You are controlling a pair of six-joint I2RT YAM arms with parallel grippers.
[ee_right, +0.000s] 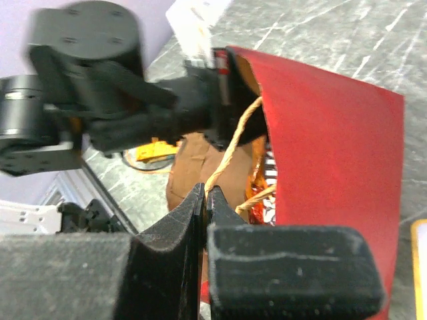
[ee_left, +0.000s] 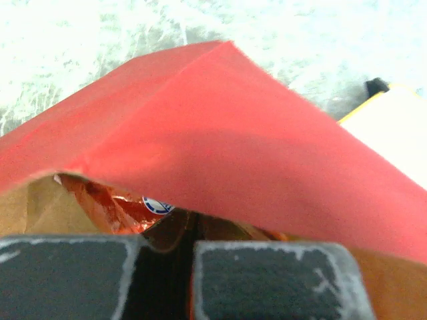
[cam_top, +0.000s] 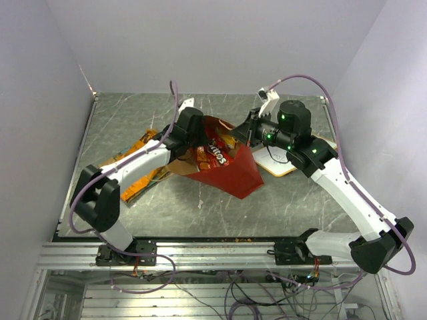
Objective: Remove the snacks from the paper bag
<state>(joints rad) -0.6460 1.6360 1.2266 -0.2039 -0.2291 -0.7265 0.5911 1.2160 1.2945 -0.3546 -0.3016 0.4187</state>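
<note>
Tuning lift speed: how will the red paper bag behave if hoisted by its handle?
Probably floppy: the paper bag shows creased, folded walls. It would likely swing from the twisted handle that the right gripper pinches. Probably light, judging by the Doritos packet inside.

Top external view looks down from above and behind the robot, taking in the whole table (cam_top: 300,200). Both wrist views sit close against the paper bag (cam_top: 230,175), facing its mouth from opposite sides; all three share it.
</note>
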